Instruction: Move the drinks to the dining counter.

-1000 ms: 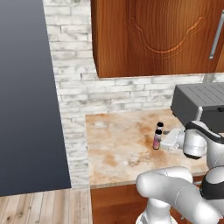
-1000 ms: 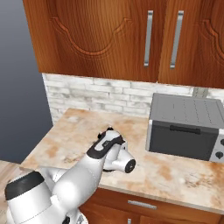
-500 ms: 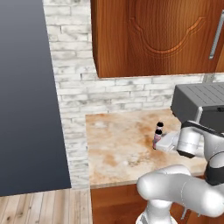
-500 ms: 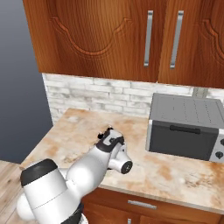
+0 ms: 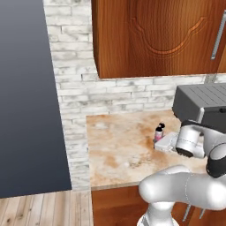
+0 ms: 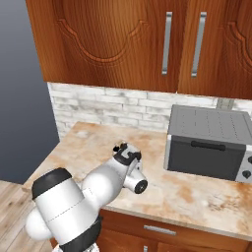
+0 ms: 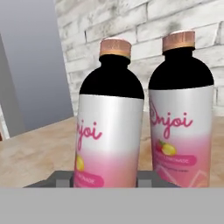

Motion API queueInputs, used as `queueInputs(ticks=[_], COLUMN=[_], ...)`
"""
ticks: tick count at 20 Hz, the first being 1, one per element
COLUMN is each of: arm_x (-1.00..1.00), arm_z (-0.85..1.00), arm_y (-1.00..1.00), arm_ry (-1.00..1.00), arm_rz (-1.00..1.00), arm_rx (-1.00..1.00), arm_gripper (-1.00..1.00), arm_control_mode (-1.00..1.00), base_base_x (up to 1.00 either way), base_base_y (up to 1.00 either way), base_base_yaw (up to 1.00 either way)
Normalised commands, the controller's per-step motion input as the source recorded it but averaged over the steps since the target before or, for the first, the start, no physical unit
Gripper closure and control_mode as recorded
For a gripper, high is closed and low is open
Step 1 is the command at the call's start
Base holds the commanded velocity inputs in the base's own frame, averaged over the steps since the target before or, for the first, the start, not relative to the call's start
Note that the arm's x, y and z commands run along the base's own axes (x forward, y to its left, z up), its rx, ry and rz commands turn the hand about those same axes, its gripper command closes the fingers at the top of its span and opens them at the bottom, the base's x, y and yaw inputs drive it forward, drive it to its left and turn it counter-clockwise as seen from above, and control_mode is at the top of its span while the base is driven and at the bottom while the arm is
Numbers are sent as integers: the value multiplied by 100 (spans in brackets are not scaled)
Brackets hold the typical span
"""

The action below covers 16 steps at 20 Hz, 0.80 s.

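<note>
Hand view, claw [image 7: 103, 181] astride near pink bottle [image 7: 109, 127], grip closed, 2nd bottle [image 7: 181, 113] just beside, counter [image 5: 119, 145] open toward edge.

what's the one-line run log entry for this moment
phase: grasp | end effector: closed around near pink bottle | second pink bottle: upright beside it | surface: marble counter | toaster oven: to the right
</note>
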Motion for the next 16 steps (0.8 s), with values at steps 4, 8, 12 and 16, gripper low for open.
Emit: queueInputs(ticks=[4, 8, 12, 16], arm_x=[-14, -68, -78, -68], arm_z=[3, 49, 83, 100], arm_y=[8, 0, 0, 0], arm_ry=[-5, -28, -16, -3], arm_rz=[0, 0, 0, 0], arm_rx=[0, 0, -1, -5], arm_gripper=[100, 100, 100, 100], arm_control_mode=[-100, -100, -100, -100], base_base_x=[0, 0, 0, 0], base_base_y=[0, 0, 0, 0], base_base_yaw=[0, 0, 0, 0])
